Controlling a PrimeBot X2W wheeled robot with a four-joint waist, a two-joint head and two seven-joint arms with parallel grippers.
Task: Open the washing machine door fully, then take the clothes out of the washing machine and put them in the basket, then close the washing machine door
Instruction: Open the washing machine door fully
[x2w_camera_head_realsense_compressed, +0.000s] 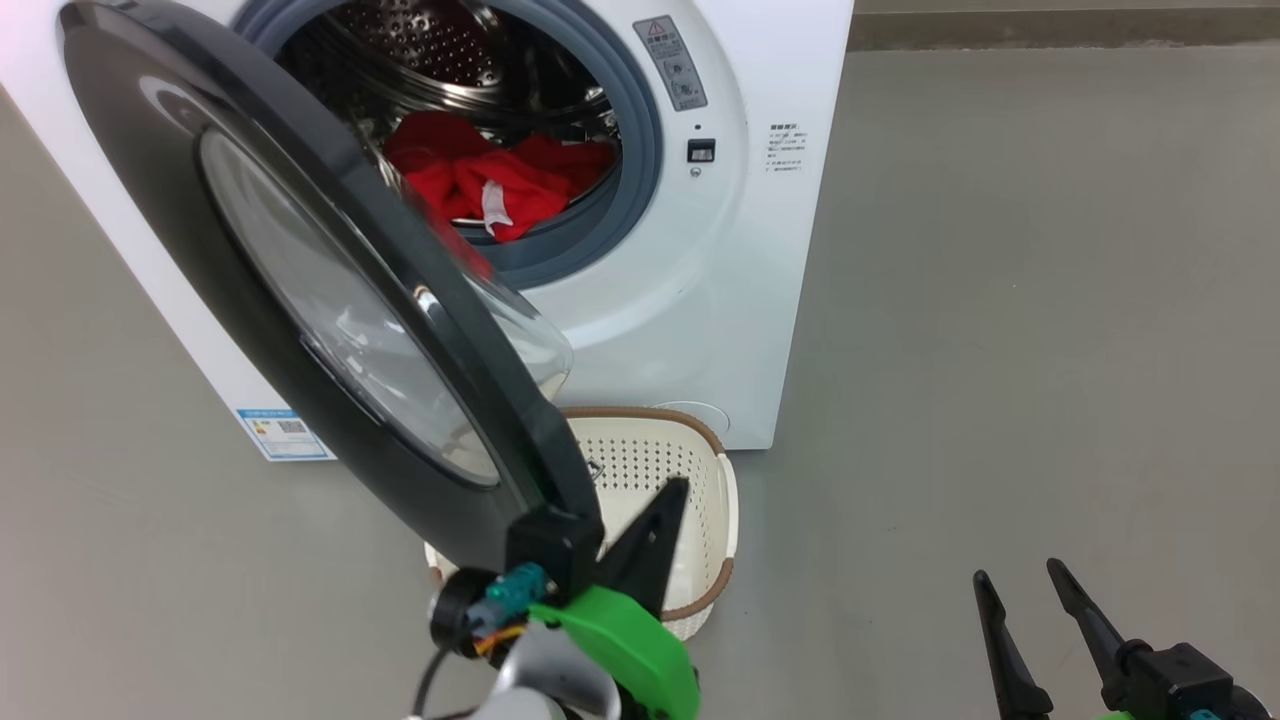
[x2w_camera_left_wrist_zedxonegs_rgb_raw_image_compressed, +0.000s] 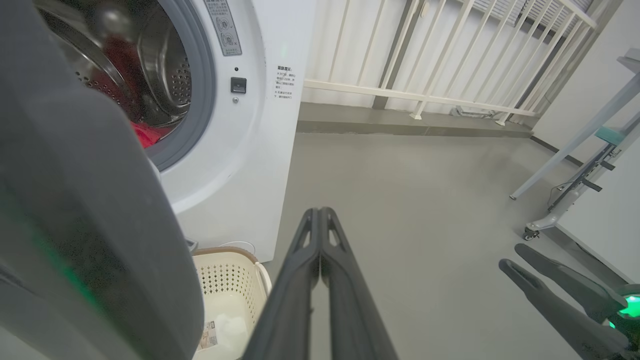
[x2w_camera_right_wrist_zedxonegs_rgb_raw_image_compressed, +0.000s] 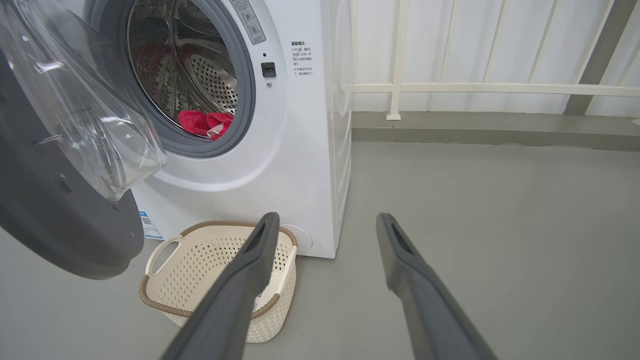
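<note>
Door (x2w_camera_head_realsense_compressed: 300, 300) swung open, left | left tool (x2w_camera_left_wrist_zedxonegs_rgb_raw_image_compressed: 318, 212) closed, empty; beside the door's lower edge | clothes (x2w_camera_head_realsense_compressed: 470, 180) red; lying inside washing machine (x2w_camera_head_realsense_compressed: 700, 300) drum | basket (x2w_camera_head_realsense_compressed: 700, 480) on floor (x2w_camera_head_realsense_compressed: 1000, 350) under the door | right tool (x2w_camera_head_realsense_compressed: 1018, 570) open, empty; lower right

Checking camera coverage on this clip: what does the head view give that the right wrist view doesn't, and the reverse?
Head view: the left gripper, shut, by the lower edge of the washing machine door, whose black outer face is toward the camera.
Right wrist view: a white railing beyond the machine and the door's grey inner face.
Both: the washing machine with its door open, the red clothes in the drum, the basket on the floor in front, and the right gripper, open and empty.
</note>
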